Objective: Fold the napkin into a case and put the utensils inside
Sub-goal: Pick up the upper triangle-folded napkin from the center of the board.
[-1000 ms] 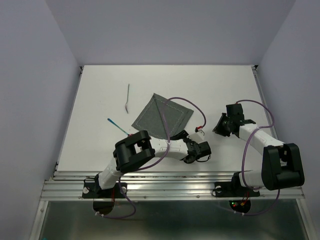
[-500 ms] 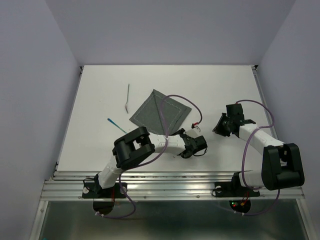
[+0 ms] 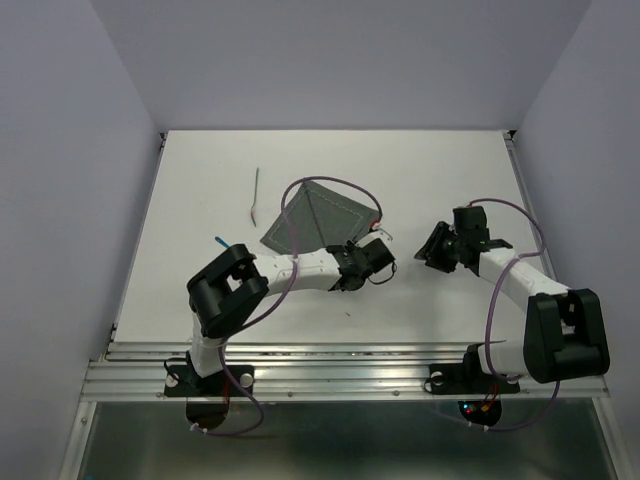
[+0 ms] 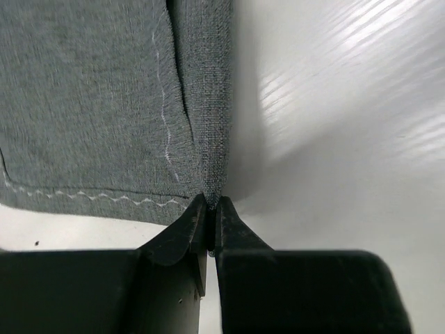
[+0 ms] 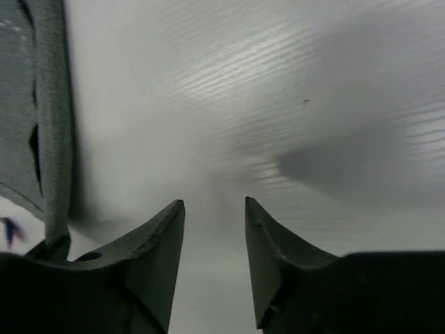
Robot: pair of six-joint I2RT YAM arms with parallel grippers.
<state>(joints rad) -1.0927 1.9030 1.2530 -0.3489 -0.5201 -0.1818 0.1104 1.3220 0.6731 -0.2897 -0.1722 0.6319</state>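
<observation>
The dark grey napkin (image 3: 318,215) lies partly folded at mid-table. My left gripper (image 3: 368,256) is at its near right corner. In the left wrist view the left gripper (image 4: 211,202) is shut on a pinched corner of the napkin (image 4: 97,104), which shows a light zigzag seam. My right gripper (image 3: 436,249) is open and empty over bare table to the right of the cloth; in the right wrist view the right gripper (image 5: 214,206) has the napkin's edge (image 5: 50,118) at its far left. The slim grey utensil (image 3: 256,196) lies left of the napkin. The spoon's teal handle (image 3: 222,242) shows; its red bowl is hidden by my left arm.
The white table (image 3: 450,170) ends at a metal rail along the near edge (image 3: 340,352). Purple cables (image 3: 350,190) loop over the napkin from my left arm. Lilac walls stand close on both sides and at the back.
My left gripper has moved away from the near edge and leftward, carrying the napkin's corner with it; the cloth is about as wide as before. The right gripper has shifted slightly left.
</observation>
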